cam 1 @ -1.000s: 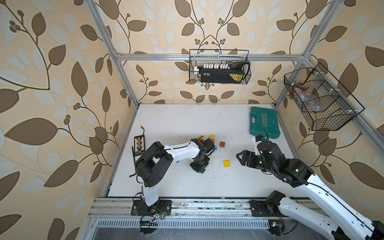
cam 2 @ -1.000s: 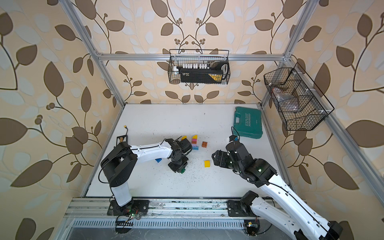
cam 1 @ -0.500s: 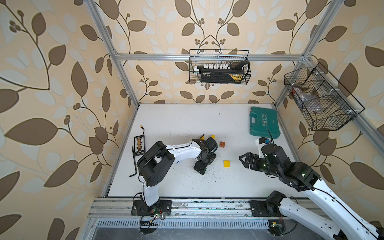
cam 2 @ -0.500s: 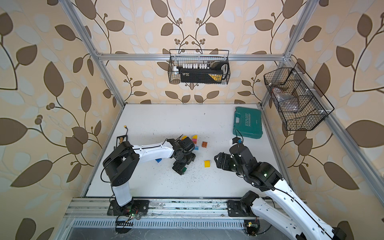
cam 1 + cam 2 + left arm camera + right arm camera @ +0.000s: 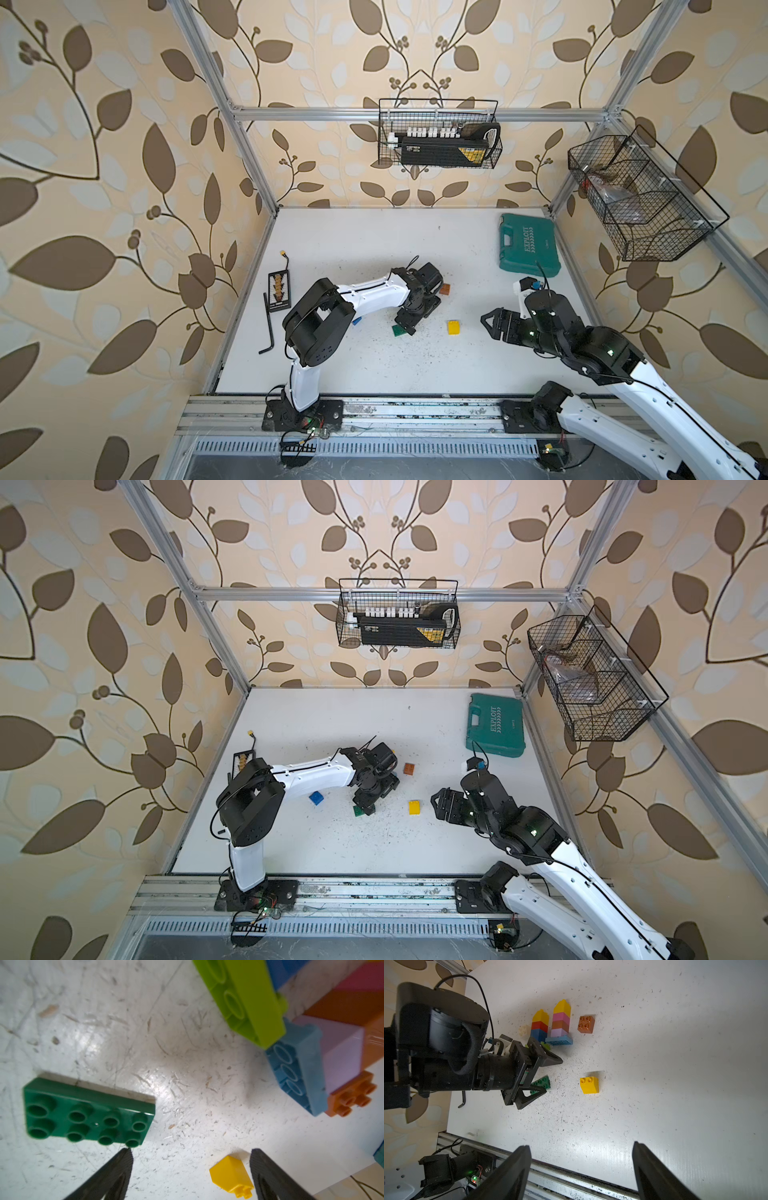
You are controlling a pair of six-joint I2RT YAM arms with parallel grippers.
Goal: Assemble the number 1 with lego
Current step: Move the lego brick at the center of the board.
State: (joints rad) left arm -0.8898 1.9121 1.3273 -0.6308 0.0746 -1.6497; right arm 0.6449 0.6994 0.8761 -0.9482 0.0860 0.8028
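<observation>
Both spread wide, empty: left claw (image 5: pixel 190 1153) just beside green brick (image 5: pixel 87 1113); right claw (image 5: pixel 581 1147) over bare table (image 5: pixel 374 365) toward right edge.

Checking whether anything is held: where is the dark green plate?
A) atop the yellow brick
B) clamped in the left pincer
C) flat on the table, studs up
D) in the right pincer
C: the green plate lies studs-up on the table, outside the open left pincer.
</observation>
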